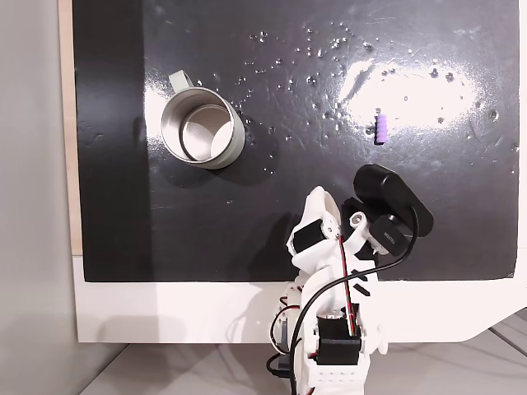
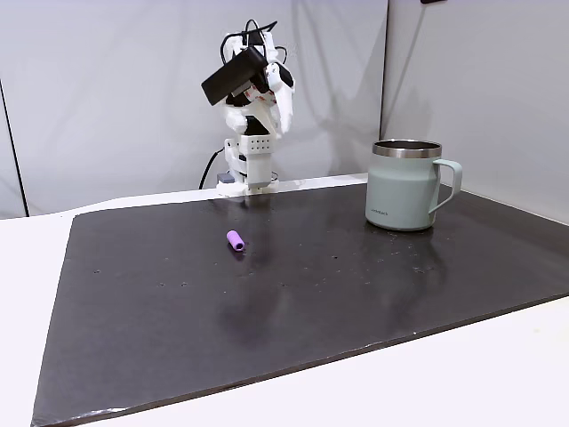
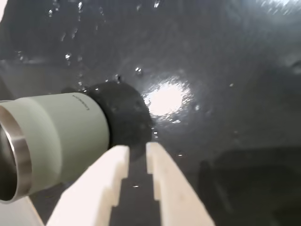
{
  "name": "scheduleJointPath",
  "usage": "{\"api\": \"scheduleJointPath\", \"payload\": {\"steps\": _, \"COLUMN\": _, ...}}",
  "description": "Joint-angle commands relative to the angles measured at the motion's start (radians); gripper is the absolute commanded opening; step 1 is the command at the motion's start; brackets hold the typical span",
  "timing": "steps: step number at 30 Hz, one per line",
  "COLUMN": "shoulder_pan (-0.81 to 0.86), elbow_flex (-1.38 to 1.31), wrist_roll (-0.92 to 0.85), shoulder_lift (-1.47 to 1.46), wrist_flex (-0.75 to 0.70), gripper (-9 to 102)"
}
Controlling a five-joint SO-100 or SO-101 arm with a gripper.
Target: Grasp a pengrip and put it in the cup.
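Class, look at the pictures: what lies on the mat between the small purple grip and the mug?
Nothing: in both fixed views, bare black mat separates the purple ribbed pengrip from the grey-green mug.

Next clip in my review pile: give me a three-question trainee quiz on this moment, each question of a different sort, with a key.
1. True or false: the pengrip already lies inside the cup.
2. In the wrist view, the gripper is: A) clamped on the pengrip, B) holding nothing, fingers a narrow gap apart, C) gripping the cup's handle.
3. Fill in: in the fixed view from above, the pengrip lies to the ___ of the cup.

Key: 1. False; it lies on the black mat, apart from the cup. 2. B. 3. Right.
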State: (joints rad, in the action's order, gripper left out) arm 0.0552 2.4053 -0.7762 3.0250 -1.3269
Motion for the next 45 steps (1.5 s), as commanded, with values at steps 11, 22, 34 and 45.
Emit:
{"api": "scheduleJointPath", "payload": {"steps": 11, "shoulder_pan": 0.238, "elbow_flex": -0.538, "wrist_roll": -0.551, "shoulder_lift": -0.617, "wrist_flex": -0.115, "gripper": 0}}
{"api": "scheduleJointPath", "payload": {"steps": 22, "shoulder_pan": 0.31, "elbow_flex": -0.782, "wrist_roll": -0.899, "shoulder_lift": -0.989, "wrist_flex": -0.135, "gripper": 19}}
{"api": "scheduleJointPath", "payload": {"steps": 34, "shoulder_pan": 0.4, "elbow_flex": -1.083, "wrist_roll": -1.114, "shoulder_lift": -1.422, "wrist_flex": -0.16, "gripper": 26}}
{"api": "scheduleJointPath", "payload": {"steps": 45, "shoulder_pan": 0.413, "elbow_flex": -1.21, "wrist_roll": -1.112, "shoulder_lift": -1.69, "wrist_flex": -0.069, "gripper": 26}}
